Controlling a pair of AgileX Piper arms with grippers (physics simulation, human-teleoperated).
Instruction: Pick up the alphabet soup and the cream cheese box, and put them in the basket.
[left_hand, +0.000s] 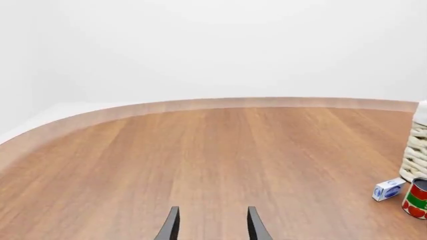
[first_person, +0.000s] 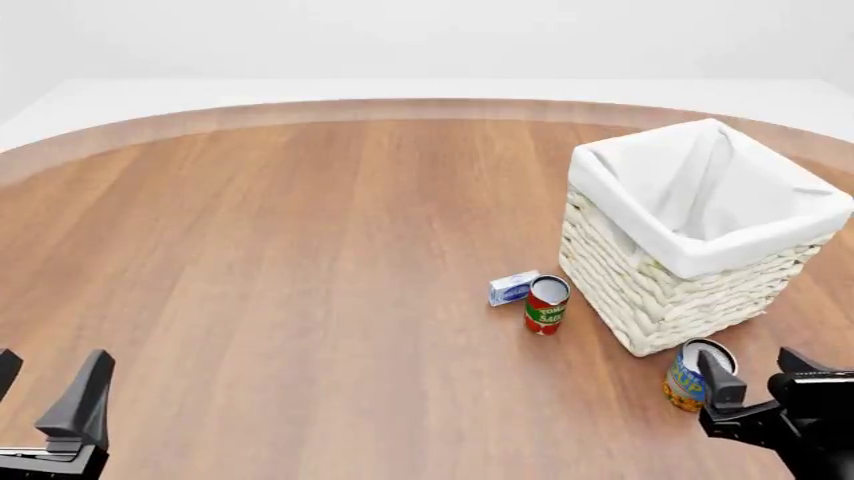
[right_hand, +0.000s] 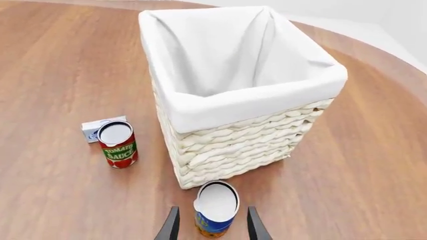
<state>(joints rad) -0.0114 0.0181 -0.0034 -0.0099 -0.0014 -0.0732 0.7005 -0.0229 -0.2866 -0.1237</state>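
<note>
The alphabet soup (first_person: 694, 377), a blue and yellow can with a pale top, stands on the table by the basket's near corner. In the right wrist view the alphabet soup (right_hand: 215, 210) stands just ahead of my open right gripper (right_hand: 213, 231), in line with the gap between its fingers. In the front view the right gripper (first_person: 761, 385) is just right of the can. The cream cheese box (first_person: 513, 288) lies left of the cream-white wicker basket (first_person: 667, 290). My left gripper (first_person: 47, 392) is open and empty at the near left, far from everything. The box (left_hand: 389, 189) also shows in the left wrist view.
A red and green tomato can (first_person: 546, 304) stands right next to the cream cheese box, between it and the basket; it also shows in the right wrist view (right_hand: 118, 144). The basket wall (right_hand: 233, 145) rises directly behind the soup can. The table's curved far edge (first_person: 400, 105) runs along the back.
</note>
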